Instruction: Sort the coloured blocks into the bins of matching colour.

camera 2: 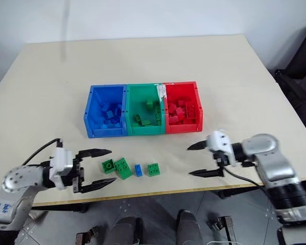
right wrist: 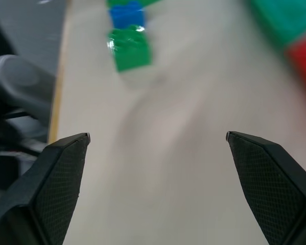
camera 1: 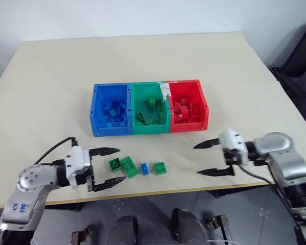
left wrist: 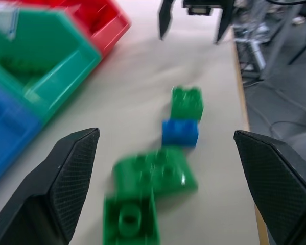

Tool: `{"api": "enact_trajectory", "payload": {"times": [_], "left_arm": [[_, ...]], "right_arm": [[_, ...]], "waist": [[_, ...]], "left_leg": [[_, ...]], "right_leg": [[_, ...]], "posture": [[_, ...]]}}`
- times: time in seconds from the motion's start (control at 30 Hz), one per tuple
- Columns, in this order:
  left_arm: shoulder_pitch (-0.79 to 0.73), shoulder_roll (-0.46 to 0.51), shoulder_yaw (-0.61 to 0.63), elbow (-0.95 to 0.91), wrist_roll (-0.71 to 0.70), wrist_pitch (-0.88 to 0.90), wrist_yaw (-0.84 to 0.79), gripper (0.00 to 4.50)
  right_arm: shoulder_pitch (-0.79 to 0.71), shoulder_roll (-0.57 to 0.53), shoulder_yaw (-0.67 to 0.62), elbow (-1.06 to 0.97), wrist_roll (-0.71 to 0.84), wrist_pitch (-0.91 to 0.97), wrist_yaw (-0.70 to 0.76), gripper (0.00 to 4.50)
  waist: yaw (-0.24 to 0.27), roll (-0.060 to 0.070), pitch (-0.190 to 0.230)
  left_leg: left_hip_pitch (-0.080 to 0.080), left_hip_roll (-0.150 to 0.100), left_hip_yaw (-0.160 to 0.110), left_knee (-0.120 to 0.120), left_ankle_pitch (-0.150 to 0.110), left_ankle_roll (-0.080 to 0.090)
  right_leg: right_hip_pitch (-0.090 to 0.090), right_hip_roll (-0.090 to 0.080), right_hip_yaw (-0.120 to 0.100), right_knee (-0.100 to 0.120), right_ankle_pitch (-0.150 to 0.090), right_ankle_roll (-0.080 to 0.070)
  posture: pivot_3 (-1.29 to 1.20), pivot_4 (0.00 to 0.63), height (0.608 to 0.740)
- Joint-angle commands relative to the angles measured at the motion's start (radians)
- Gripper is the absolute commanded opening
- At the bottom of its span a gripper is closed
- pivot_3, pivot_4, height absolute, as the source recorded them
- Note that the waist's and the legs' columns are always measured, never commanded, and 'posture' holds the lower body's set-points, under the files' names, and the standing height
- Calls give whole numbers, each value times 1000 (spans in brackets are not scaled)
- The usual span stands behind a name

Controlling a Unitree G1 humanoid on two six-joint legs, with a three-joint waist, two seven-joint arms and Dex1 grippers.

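- Left eye view: three green studded plastic bricks (camera 1: 128, 166) and one small blue brick (camera 1: 144, 169) lie near the beige tabletop's (camera 1: 50, 92) front edge.
- Joined blue, green and red plastic bins (camera 1: 149, 107) sit behind, contents partly hidden by walls.
- Left gripper (camera 1: 108, 168), right gripper (camera 1: 213, 157): jaws apart, empty.

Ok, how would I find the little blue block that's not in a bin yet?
Look at the table, in front of the row of bins, near the front edge. Four loose blocks lie in a line there between the two grippers. The blue block is the third from the left, the smallest, and the sole one that isn't green.
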Motion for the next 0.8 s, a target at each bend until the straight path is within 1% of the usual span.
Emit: {"api": "enact_trajectory", "payload": {"times": [0.03,0.17,0.27,0.37,0.5,0.57,0.6,0.63,0.73,0.8], "left_arm": [[114,8,96,-66,-12,-16,13,4500],[199,-7,140,-117,-15,-15,43,4500],[222,-15,144,-150,-15,-8,67,4500],[233,-19,143,-176,-18,0,85,4500],[238,-19,145,-184,-19,3,92,4500],[238,-19,146,-184,-18,3,94,4500],[238,-20,146,-184,-18,2,97,4500],[237,-20,147,-183,-18,2,99,4500],[237,-23,148,-185,-17,1,105,4500],[241,-26,154,-188,-18,-1,113,4500]], "right_arm": [[-57,63,87,-50,-40,34,-16,4464],[-91,140,158,-10,-104,11,-57,4464],[-107,180,189,35,-135,-33,-57,4464],[-122,204,197,62,-136,-44,-43,3912],[-131,214,199,77,-133,-60,-27,2559],[-133,219,194,77,-129,-59,-33,1802],[-133,221,192,77,-129,-59,-36,1524],[-134,223,191,79,-130,-59,-39,1423],[-133,221,174,70,-115,-40,-44,1430],[-141,214,137,46,-64,3,-33,1430]], "waist": [[-1,0,0],[4,0,0],[15,-1,0],[19,-1,0],[19,-1,0],[18,-1,0],[18,-1,0],[18,-1,0],[18,-1,0],[19,-1,0]], "left_leg": [[0,0,0,0,0,0],[-1,0,-1,0,0,0],[-1,0,-1,1,0,0],[-1,0,-1,1,0,0],[-1,0,-1,1,0,0],[-1,0,-1,1,0,0],[-1,0,-1,1,0,0],[-1,0,-1,1,0,0],[-1,0,-1,1,0,0],[-1,0,-1,1,0,0]], "right_leg": [[0,0,0,0,0,0],[0,0,0,0,0,0],[0,0,0,0,0,-1],[0,0,0,0,0,-1],[-1,0,0,0,0,-1],[-1,0,0,0,0,-1],[-1,0,0,0,0,-1],[-1,0,0,0,0,-1],[-1,1,0,0,0,-1],[-1,0,0,0,0,-1]], "posture": [[0,150,740],[0,150,740],[0,150,740],[0,150,740],[0,150,740],[0,150,740],[0,150,740],[0,150,740],[0,150,740],[0,150,740]]}}
